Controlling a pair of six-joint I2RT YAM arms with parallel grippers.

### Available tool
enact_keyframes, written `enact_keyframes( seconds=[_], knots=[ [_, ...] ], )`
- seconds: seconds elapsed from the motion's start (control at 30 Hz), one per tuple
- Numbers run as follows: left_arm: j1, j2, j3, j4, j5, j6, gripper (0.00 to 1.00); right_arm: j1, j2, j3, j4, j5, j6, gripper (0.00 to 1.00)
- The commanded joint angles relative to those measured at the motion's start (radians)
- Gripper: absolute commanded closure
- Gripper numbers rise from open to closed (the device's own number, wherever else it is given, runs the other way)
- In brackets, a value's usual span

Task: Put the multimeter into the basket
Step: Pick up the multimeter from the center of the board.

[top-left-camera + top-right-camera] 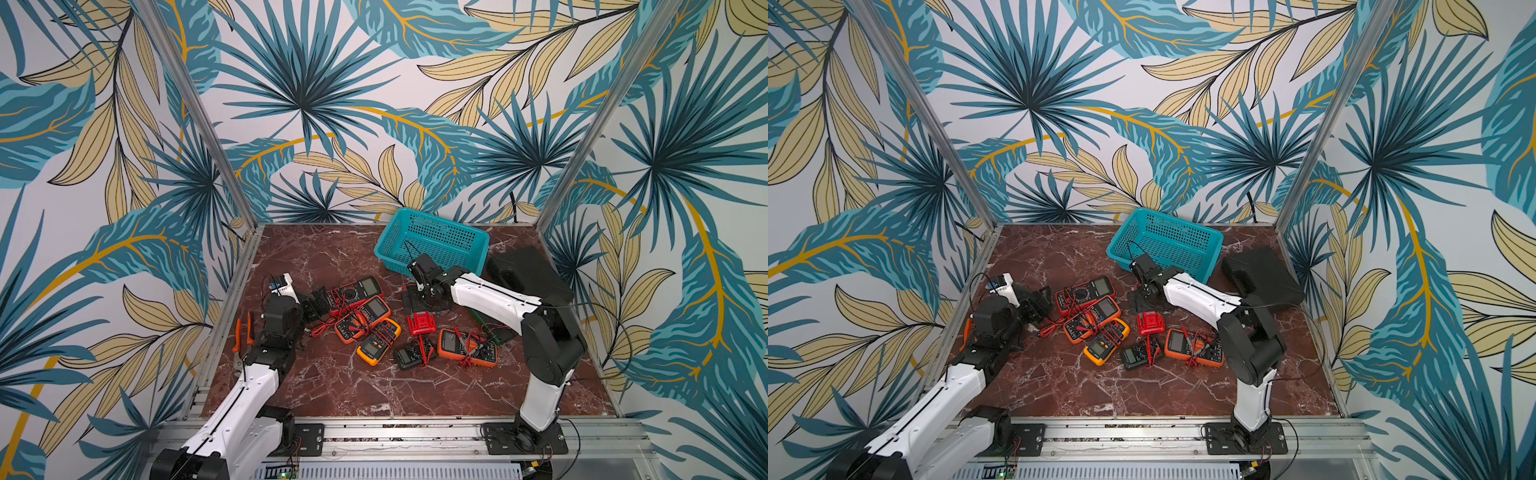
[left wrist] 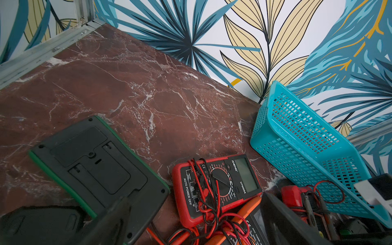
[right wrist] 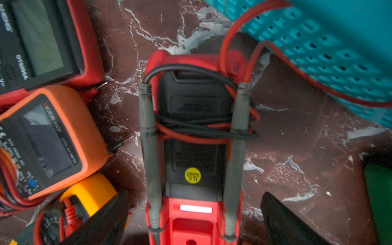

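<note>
The right arm (image 1: 490, 299) is stretched forward, the right gripper (image 1: 426, 298) poised with jaws spread above a red plastic multimeter (image 3: 195, 127) lying face down just beside the rectangular teal mesh-sided plastic basket (image 1: 449, 237). The left arm (image 1: 257, 382) is bent, the left gripper (image 1: 318, 303) spread wide.

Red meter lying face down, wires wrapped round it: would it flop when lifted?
The red meter looks like a rigid plastic case, so it should lift stiffly. Its probes seem clipped on, yet a loose red wire loop would probably dangle and might snag the basket.
</note>
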Motion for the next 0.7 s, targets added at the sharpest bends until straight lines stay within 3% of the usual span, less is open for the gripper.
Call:
enact_keyframes(
  seconds=[0.0,0.47,0.67],
  knots=[
    [-0.002,0.000,-0.021,0.025,-0.010,0.003,0.00,0.004,0.045,0.037,-0.005,0.022,-0.019,0.01],
    [-0.002,0.010,-0.035,0.037,-0.041,0.005,0.00,0.004,0.153,0.082,-0.013,0.099,-0.022,0.03],
    [-0.002,0.010,-0.035,0.038,-0.047,0.005,0.00,0.004,0.160,0.080,-0.009,0.100,-0.022,0.26]
  ],
)
